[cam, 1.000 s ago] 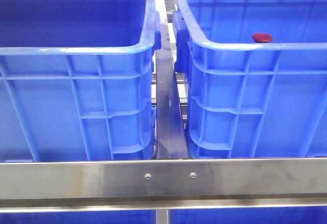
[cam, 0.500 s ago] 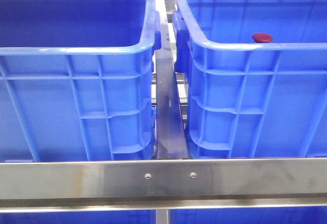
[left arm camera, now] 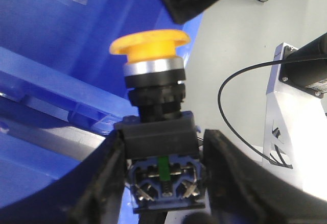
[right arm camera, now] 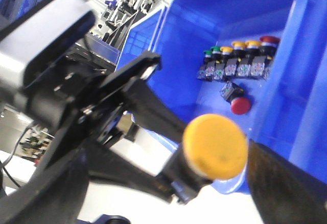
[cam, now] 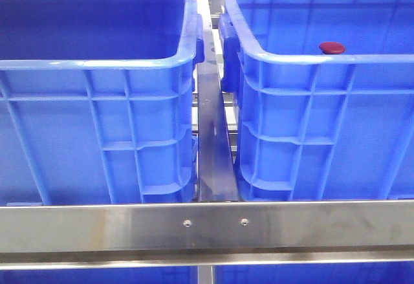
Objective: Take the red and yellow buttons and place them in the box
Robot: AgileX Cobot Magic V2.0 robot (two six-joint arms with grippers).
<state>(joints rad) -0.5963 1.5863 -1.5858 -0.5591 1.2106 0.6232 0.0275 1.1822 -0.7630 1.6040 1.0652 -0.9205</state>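
My left gripper (left arm camera: 162, 147) is shut on the black and blue base of the yellow button (left arm camera: 149, 43), cap pointing away from the wrist. It holds the button in the air beside a blue crate wall (left arm camera: 61, 55). In the right wrist view the same yellow cap (right arm camera: 215, 146) sits between my right gripper's (right arm camera: 168, 168) wide-apart fingers, close to one finger (right arm camera: 286, 183); the left gripper (right arm camera: 117, 96) holds it from behind. A red button (cam: 332, 48) lies in the right box (cam: 310, 57), also seen loose on that box's floor (right arm camera: 240, 105).
A second blue crate (cam: 97, 61) stands on the left. A steel rail (cam: 213, 142) runs between the crates and a steel bar (cam: 207, 226) crosses in front. A row of several green, yellow and red buttons (right arm camera: 237, 63) lines a crate wall.
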